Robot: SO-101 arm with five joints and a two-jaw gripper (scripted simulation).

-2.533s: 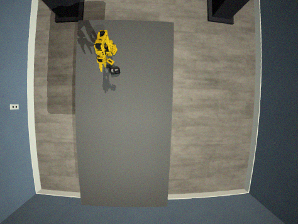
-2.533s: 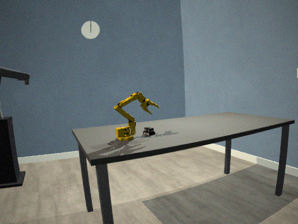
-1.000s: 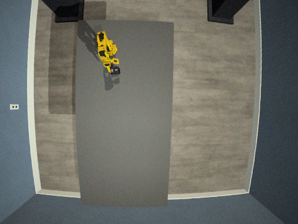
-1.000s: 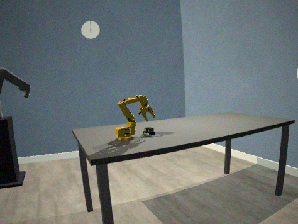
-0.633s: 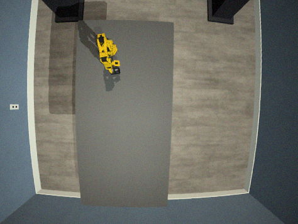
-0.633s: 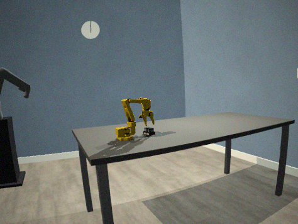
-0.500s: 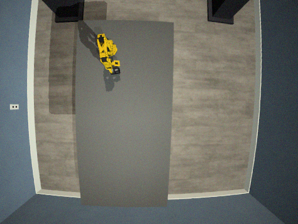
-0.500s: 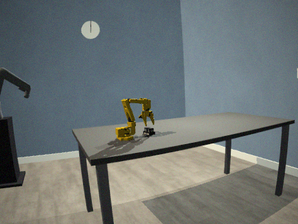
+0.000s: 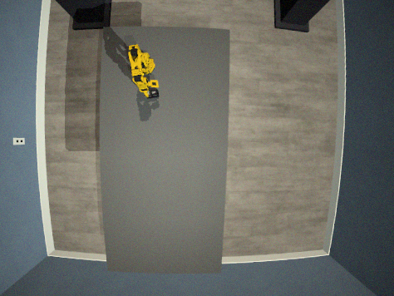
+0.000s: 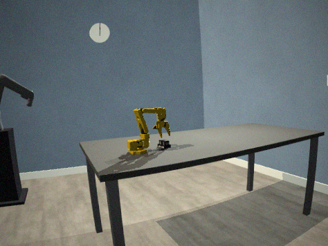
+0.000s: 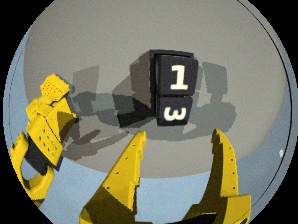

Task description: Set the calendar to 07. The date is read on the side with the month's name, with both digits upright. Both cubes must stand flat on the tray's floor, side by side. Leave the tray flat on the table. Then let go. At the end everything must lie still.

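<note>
A small yellow arm [image 9: 135, 62] [image 10: 140, 121] [image 11: 47, 130] was mounted near one end of a long grey desk [image 9: 166, 187] [image 10: 214, 142] [image 11: 95, 30] with dark legs. Its yellow two-fingered tool [image 9: 150, 89] [image 10: 165, 135] [image 11: 180, 132] was pointed downward above a small black block calendar [image 9: 154, 94] [image 10: 164, 144] [image 11: 175, 82], with its fingers held partly apart and nothing clamped between them. The calendar was set on the desk close to the arm's base. In the wrist view, a black cube marked with a white 1 [image 11: 176, 75] and a black cube marked with a white 3 [image 11: 174, 111] were seen one above the other, ahead of the fingertips and apart from them. The 1 was shown upright in that view, while the 3 was turned onto its side. A dark edge of the black tray [image 11: 153, 90] was visible along the left of the cubes. No 0 or 7 could be read on the faces shown, and the month's name could not be made out, so the side on which the date is read could not be told. Shadows were cast across the desk around the calendar and the arm. In the exterior view, a round white clock [image 10: 99, 32] was seen on the blue wall, and a dark grey arm [image 10: 17, 88] was seen above a black pedestal [image 10: 8, 166] at the left.
</note>
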